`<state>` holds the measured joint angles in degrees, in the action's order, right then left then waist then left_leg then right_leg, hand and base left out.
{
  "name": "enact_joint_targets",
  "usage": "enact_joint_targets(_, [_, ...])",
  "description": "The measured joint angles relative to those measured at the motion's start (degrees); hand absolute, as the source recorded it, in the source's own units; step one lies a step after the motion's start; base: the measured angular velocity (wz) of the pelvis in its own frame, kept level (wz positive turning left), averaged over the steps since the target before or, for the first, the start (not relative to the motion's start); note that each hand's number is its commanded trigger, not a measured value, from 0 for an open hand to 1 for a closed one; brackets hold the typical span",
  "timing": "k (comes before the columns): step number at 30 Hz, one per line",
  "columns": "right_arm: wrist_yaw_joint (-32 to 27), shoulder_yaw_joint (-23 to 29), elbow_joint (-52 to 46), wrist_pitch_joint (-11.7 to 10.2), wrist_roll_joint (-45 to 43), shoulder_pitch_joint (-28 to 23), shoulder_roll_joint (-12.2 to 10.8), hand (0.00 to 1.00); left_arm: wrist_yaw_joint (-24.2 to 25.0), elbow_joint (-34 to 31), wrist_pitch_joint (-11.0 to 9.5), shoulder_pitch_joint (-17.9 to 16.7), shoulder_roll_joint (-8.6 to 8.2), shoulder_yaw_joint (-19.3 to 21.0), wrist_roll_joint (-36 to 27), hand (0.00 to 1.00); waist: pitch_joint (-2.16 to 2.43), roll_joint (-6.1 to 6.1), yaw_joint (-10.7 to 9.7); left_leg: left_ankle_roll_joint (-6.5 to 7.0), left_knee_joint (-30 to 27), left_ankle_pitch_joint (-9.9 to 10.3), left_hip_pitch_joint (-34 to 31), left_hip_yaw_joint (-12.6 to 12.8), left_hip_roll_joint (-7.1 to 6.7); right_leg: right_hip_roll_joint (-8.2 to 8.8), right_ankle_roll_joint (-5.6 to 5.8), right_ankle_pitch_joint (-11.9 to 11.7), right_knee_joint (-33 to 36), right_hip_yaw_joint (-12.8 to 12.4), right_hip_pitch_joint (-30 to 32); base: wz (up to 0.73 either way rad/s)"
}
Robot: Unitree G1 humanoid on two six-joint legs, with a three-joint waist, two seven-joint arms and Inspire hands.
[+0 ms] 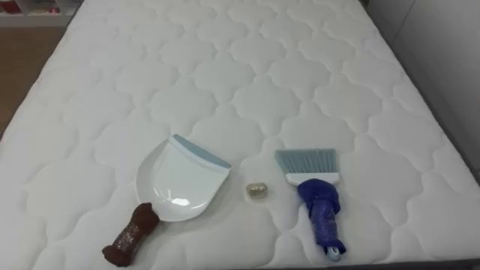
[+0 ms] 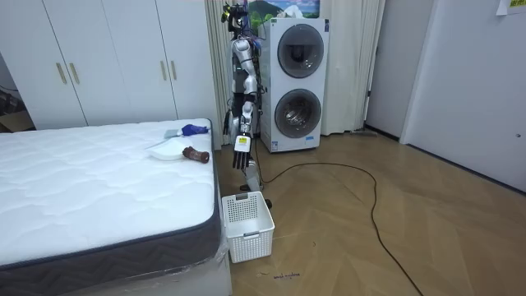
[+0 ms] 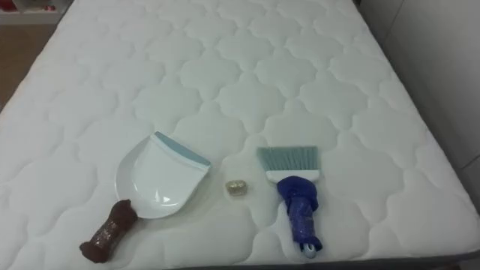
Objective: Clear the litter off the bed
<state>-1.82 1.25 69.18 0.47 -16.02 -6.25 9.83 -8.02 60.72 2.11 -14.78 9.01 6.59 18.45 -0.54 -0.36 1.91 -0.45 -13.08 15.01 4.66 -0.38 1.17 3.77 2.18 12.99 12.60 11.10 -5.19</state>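
Fingers of the left hand [image 2: 240,154] hang loosely straight toward the floor in the room view and hold nothing. The arm is down at the robot's side. The robot stands upright at the short end of the bed [image 2: 90,185], close to one corner, with the stacked washing machines [image 2: 297,82] just behind it.

On the white quilted mattress [image 1: 247,67], near the edge by the robot:
- dustpan [image 1: 182,180]: white, with a pale blue lip. It lies flat with the lip turned away from the robot and its brown handle [image 1: 129,238] towards the near edge.
- small pale scrap [image 1: 256,190]: between dustpan and brush, near both and touching neither. What it is made of cannot be told.
- brush [image 1: 315,191]: on the robot's right, with pale blue bristles pointing across the mattress and a dark blue grip towards the near edge.

A white slatted basket [image 2: 246,224] stands on the wooden floor [image 2: 394,230] against the bed's corner. White wardrobe doors [image 2: 107,57] stand beyond the bed.
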Motion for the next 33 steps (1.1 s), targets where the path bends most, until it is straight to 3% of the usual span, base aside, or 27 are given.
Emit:
enact_joint_targets(15, [-0.8,0.0,0.0,-0.6,2.8,-0.2,0.0,0.0,0.0,-0.1,0.0,-0.4,-0.7,0.2,0.4,0.0,0.21,-0.55,-0.1,0.0,-0.1,0.0,-0.1,0.0,-0.05,0.01,0.01,0.0,-0.9,0.3,-0.5,0.0])
enact_joint_targets(21, [-2.0,0.0,-0.3,-2.0,7.3,-0.3,-0.2,0.0,-5.6,-0.3,-0.6,-0.2,-0.69,0.5,0.3,0.0,0.31,-1.52,-0.1,-0.01,-0.2,0.0,0.1,-0.5,-0.06,0.02,0.02,0.0,-1.1,1.2,-1.2,0.08])
enact_joint_targets(27, [-2.7,0.0,-0.3,-3.5,7.7,-0.5,-0.2,0.0,-12.9,-3.8,-3.2,-0.3,-0.7,3.3,-0.7,0.0,0.32,-2.02,0.1,-0.03,-0.3,0.0,0.2,-0.8,-0.06,0.04,0.04,-0.1,-1.2,1.8,-1.8,0.06])
enact_joint_targets(33, [-2.4,0.1,-0.3,-6.5,7.7,-0.6,-0.2,0.0,-21.0,-11.4,-9.0,-0.4,-0.67,6.2,-0.9,0.0,0.42,-1.54,0.1,-0.02,0.1,0.0,0.6,-0.7,-0.08,0.02,0.13,-0.3,-1.5,1.7,-2.1,0.0])
